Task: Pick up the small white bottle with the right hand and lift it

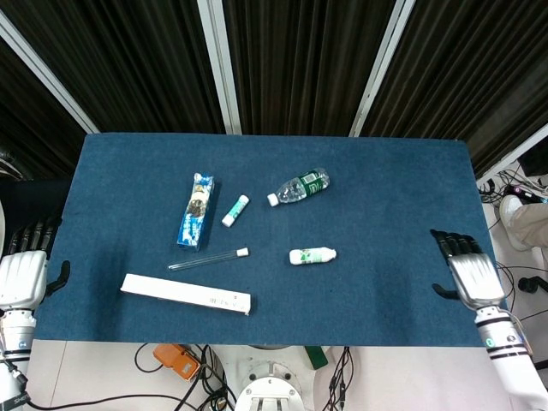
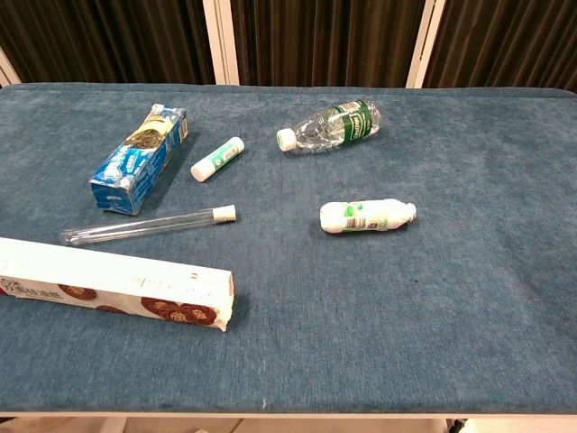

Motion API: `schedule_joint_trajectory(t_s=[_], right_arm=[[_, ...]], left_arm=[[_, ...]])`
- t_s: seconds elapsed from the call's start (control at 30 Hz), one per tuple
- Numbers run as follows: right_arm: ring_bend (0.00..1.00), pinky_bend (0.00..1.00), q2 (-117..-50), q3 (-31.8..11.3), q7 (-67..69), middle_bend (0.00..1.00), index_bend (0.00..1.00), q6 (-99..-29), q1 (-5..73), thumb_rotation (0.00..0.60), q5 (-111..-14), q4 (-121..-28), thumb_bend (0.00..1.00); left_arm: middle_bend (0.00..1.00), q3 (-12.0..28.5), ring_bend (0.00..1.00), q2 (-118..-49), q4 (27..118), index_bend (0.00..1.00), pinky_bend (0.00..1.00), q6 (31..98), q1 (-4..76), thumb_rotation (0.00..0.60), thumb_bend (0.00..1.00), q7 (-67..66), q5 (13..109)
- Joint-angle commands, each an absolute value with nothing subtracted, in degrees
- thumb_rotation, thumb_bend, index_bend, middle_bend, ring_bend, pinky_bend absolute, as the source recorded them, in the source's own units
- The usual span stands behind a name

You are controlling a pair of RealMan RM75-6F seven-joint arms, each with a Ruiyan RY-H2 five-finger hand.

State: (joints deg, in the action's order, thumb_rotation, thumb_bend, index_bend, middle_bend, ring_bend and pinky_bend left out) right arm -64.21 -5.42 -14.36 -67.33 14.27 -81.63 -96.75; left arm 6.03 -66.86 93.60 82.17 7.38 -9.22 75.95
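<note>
On the mat (image 1: 385,197), the white bottle (image 1: 312,255) lies mid-table, long axis left-right, cap end hard to tell. Right hand (image 1: 467,272) is empty, fingers straight; left hand (image 1: 23,272) is empty too.

On the blue table (image 1: 394,197), a clear water bottle (image 1: 298,187) lies farthest back; left of it lie a green-white tube (image 1: 235,211), a blue box (image 1: 196,210), a glass test tube (image 1: 208,259) and a long white carton (image 1: 186,294).
</note>
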Motion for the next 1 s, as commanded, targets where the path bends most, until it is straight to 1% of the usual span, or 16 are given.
schedule_joint_trajectory(t_s=[0.03,0.1,0.2,0.27,0.4,0.7,1.0], right_arm=[[0.22,0.20,-67.3,-7.7,-15.7,0.24,0.15,-57.1,22.5,0.600,-79.1,-96.7,0.27],[0.23,0.20,-69.3,-8.8,-16.9,0.25,0.15,-53.4,25.8,0.600,-77.5,-95.4,0.27],[0.26,0.21,-72.9,-10.0,-18.8,0.29,0.18,-50.0,29.8,0.600,-75.3,-93.3,0.27],[0.27,0.21,-74.9,-10.6,-19.3,0.31,0.21,-48.3,31.8,0.600,-74.0,-92.2,0.27],[0.27,0.21,-78.6,-11.3,-20.2,0.31,0.22,-45.0,35.8,0.600,-71.4,-89.9,0.27],[0.28,0.21,-84.7,-12.4,-19.7,0.33,0.27,-42.7,41.5,0.600,-68.2,-87.5,0.27],[0.31,0.21,-89.1,-11.8,-19.3,0.40,0.43,-42.4,44.6,0.600,-66.2,-84.3,0.27]], left_arm=[[0.00,6.0,0.02,-66.9,93.5,0.07,0.07,82.1,7.4,0.600,0.43,-9.6,75.9],[0.00,6.1,0.02,-66.9,93.6,0.07,0.07,82.1,7.4,0.600,0.43,-9.4,75.8],[0.00,6.1,0.02,-67.0,93.5,0.07,0.07,82.0,7.5,0.600,0.43,-9.6,75.6],[0.00,6.1,0.02,-66.9,93.5,0.07,0.07,81.9,7.5,0.600,0.43,-9.7,75.4],[0.00,6.2,0.02,-66.9,93.5,0.07,0.07,81.9,7.5,0.600,0.43,-9.7,75.3],[0.00,6.3,0.02,-67.1,93.4,0.07,0.07,81.7,7.7,0.600,0.43,-10.1,75.1],[0.00,6.3,0.02,-67.0,93.4,0.07,0.07,81.7,7.7,0.600,0.43,-9.9,75.1]])
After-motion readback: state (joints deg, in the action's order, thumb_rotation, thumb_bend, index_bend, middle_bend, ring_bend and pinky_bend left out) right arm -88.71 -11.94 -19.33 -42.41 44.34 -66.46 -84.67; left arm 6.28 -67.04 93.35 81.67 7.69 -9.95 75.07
